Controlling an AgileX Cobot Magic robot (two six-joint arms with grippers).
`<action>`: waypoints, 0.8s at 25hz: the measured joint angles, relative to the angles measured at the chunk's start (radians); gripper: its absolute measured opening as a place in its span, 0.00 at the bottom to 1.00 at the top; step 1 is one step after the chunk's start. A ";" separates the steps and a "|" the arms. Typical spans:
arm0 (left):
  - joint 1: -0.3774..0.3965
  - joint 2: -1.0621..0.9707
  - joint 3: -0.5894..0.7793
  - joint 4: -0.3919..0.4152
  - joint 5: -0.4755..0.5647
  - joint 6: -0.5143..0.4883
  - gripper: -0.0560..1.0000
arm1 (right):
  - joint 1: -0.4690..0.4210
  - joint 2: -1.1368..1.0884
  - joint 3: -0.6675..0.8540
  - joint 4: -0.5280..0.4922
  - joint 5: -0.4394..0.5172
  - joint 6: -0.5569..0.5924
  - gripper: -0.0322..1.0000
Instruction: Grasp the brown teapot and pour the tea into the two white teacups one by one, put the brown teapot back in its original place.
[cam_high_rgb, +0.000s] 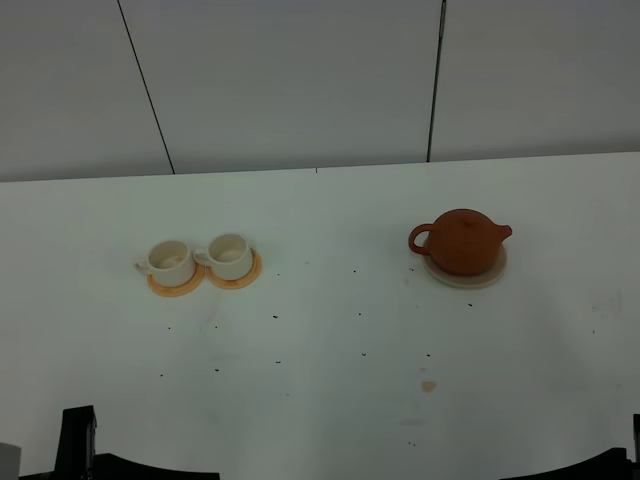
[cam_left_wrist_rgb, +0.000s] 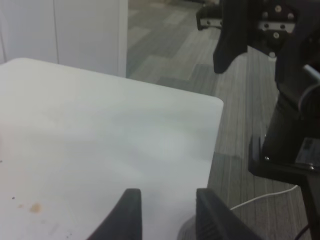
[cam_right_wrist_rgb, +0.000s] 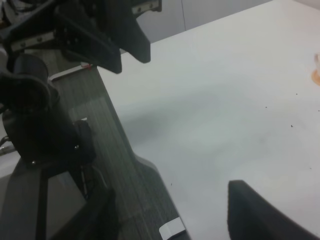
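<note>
The brown teapot (cam_high_rgb: 461, 241) stands upright on its pale beige saucer (cam_high_rgb: 489, 274) at the right of the table, handle to the left and spout to the right. The two white teacups (cam_high_rgb: 170, 261) (cam_high_rgb: 230, 255) sit side by side at the left, each on an orange coaster (cam_high_rgb: 176, 286). The right wrist view shows only the edge of one cup and its coaster. My left gripper (cam_left_wrist_rgb: 167, 220) is open over the bare table near its front edge. My right gripper (cam_right_wrist_rgb: 170, 215) stands wide open at the table's edge, holding nothing. Both are far from the teapot and cups.
An orange-brown stain (cam_high_rgb: 428, 386) and small dark specks mark the white table (cam_high_rgb: 320, 340). Black arm parts show at the bottom corners (cam_high_rgb: 75, 440) (cam_high_rgb: 600, 465). Grey carpet floor (cam_left_wrist_rgb: 240, 125) lies beyond the table's corner, and the other arm's black base (cam_right_wrist_rgb: 40, 100) stands beside the table edge.
</note>
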 joint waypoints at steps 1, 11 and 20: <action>0.000 0.000 0.000 0.001 0.001 -0.004 0.37 | 0.000 0.000 0.000 0.000 0.000 0.000 0.49; 0.000 0.000 0.000 -0.027 0.003 -0.070 0.40 | 0.000 0.000 0.000 0.000 -0.001 0.001 0.49; 0.000 0.000 0.000 -0.040 -0.001 -0.076 0.40 | 0.000 0.000 0.000 0.000 -0.001 0.009 0.49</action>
